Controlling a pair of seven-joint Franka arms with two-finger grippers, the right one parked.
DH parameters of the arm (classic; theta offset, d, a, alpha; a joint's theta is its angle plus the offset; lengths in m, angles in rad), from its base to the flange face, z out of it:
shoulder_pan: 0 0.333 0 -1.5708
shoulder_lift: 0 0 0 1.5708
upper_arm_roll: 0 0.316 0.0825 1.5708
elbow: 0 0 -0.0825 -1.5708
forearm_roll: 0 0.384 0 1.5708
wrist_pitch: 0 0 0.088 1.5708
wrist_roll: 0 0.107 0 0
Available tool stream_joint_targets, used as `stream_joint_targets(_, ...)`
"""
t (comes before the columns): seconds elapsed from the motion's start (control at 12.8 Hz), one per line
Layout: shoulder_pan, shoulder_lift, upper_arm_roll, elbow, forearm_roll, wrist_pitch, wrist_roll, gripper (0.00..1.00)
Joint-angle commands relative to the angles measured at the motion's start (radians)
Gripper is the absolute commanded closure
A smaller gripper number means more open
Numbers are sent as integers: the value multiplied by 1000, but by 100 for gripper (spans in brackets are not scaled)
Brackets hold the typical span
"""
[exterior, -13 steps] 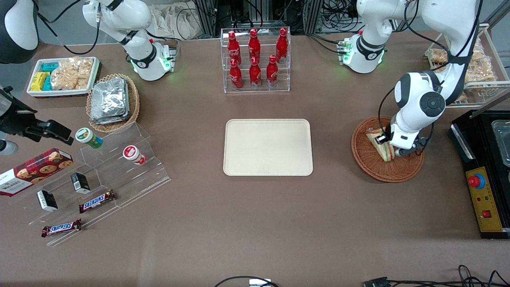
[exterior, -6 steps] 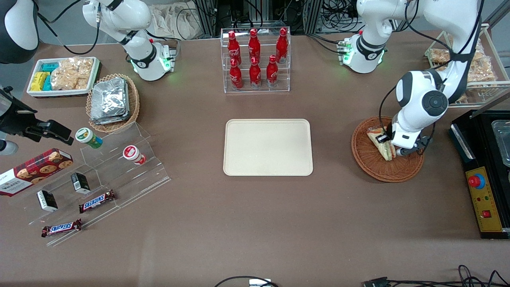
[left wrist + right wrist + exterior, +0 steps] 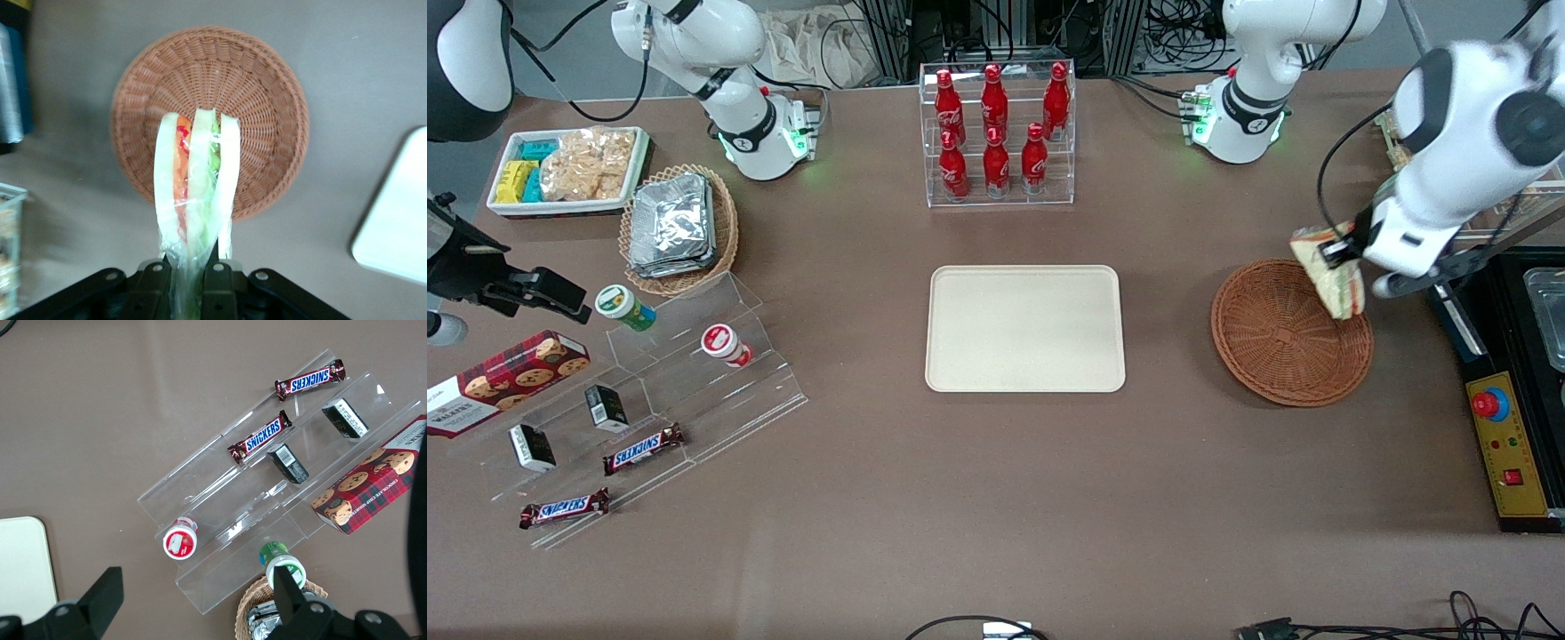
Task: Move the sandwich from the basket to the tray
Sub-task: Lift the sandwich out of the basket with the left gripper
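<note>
Above the basket (image 3: 1289, 333) near the working arm's end of the worktop, the gripper (image 3: 1343, 258) pinches 1 soft, light, film-wrapped sandwich (image 3: 1332, 271) at its narrow end, likely squashable.

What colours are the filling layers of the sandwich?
Orange-red and green between white bread on the sandwich, best seen in the left wrist view; the tool holds it above the basket.

Sandwich (image 3: 1332, 272) (image 3: 195, 193): soft white bread, glossy clear plastic wrap over layered edge.
Basket (image 3: 1280, 342) (image 3: 267, 107): brown woven wicker, rough ribbed texture.
Tray (image 3: 1024, 328): cream plastic, smooth matt.
End effector (image 3: 1343, 258) (image 3: 189, 283), clamping sandwich above basket: black matt plastic fingers, glossy white arm shell.
Table (image 3: 996, 498): brown, matt, cloth-like.
</note>
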Motion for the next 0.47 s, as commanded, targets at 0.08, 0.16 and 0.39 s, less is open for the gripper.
stream_joint_targets(0.08,-6,73,-23,282,4,-222,82,100)
stream_joint_targets(0.16,-6,90,-42,334,4,-259,73,100)
stream_joint_targets(0.39,-6,108,-124,414,-1,-318,63,100)
